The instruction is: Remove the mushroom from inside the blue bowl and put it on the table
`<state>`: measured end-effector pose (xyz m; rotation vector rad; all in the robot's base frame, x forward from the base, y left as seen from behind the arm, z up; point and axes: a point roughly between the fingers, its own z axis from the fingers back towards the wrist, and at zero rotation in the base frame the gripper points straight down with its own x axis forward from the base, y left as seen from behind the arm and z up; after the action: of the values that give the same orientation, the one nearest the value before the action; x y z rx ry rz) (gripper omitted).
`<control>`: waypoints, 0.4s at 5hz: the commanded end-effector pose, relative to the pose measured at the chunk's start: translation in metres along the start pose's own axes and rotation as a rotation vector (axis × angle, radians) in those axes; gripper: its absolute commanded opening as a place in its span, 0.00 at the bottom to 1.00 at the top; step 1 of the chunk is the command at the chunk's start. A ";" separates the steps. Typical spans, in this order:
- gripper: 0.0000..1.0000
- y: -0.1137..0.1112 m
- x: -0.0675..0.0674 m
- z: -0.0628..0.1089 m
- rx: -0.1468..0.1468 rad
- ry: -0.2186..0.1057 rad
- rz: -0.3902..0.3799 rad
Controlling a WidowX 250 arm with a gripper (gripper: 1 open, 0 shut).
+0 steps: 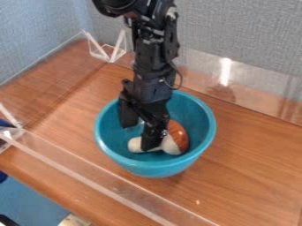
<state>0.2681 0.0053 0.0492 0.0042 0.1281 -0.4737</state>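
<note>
The blue bowl (195, 146) sits on the brown wood table (71, 88) near its front middle. Inside it lies the mushroom (172, 141) on its side, cream stem to the left and orange-brown cap to the right. My black gripper (143, 134) points straight down into the bowl, jaws open, with its fingertips (154, 139) low over the mushroom's stem. One finger partly hides the stem. I cannot tell whether the fingers touch it.
Clear acrylic walls (71, 172) edge the table at the front and sides. A white and blue fixture (7, 131) sits at the left edge. A grey-blue wall rises behind the table.
</note>
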 end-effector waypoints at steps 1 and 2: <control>1.00 0.004 0.005 0.005 0.008 -0.031 0.004; 1.00 0.004 0.006 0.000 0.001 -0.029 0.003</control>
<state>0.2689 0.0036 0.0406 -0.0100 0.1377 -0.4784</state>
